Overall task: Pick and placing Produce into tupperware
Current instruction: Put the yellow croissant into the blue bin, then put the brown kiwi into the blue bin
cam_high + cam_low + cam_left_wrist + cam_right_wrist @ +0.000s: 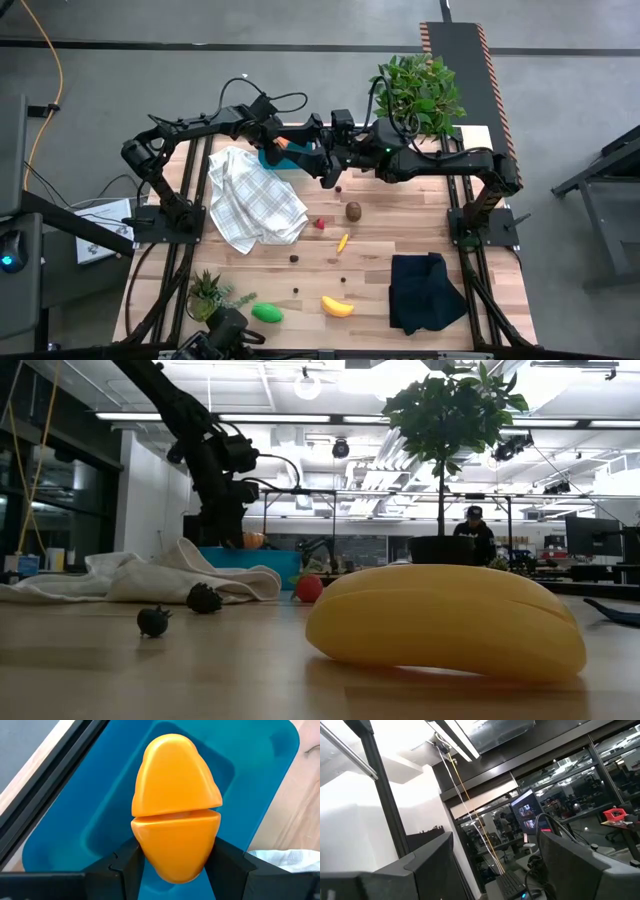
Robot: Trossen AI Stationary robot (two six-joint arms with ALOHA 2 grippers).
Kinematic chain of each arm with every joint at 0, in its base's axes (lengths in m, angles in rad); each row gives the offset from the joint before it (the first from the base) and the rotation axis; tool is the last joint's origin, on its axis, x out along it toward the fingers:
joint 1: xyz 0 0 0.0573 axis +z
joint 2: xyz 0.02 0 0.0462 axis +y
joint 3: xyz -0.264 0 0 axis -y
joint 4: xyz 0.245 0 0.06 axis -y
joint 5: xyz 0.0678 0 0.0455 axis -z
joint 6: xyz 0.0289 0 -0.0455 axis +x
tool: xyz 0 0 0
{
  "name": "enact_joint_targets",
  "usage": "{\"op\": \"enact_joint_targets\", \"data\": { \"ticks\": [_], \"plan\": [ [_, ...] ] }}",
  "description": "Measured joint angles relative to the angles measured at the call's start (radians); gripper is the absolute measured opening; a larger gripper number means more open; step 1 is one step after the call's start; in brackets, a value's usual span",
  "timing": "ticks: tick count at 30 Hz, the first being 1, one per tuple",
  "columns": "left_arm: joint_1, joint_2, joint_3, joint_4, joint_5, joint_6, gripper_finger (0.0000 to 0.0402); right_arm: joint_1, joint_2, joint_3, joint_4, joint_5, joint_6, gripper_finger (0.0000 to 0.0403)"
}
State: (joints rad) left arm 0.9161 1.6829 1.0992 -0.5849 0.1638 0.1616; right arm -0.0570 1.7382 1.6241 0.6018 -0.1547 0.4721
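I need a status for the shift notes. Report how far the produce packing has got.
Done: nothing shows inside the teal tupperware yet. In hand: the left gripper holds the orange carrot directly over the box; the right gripper is open beside it, holding nothing. Left on the table: banana, green oval, kiwi, strawberry, a small yellow piece and dark berries.

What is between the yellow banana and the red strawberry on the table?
In the high view, a small yellow piece lies between the banana and the strawberry, with a tiny dark berry nearby.
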Motion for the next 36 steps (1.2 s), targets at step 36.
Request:
{"op": "enact_joint_targets", "data": {
  "ticks": [36],
  "plan": [
    [0.000, -0.001, 0.000, -0.013, 0.020, -0.047, 0.0303, 0.000, 0.000, 0.000, -0.014, -0.005, 0.002, 0.0289]
  ]
}}
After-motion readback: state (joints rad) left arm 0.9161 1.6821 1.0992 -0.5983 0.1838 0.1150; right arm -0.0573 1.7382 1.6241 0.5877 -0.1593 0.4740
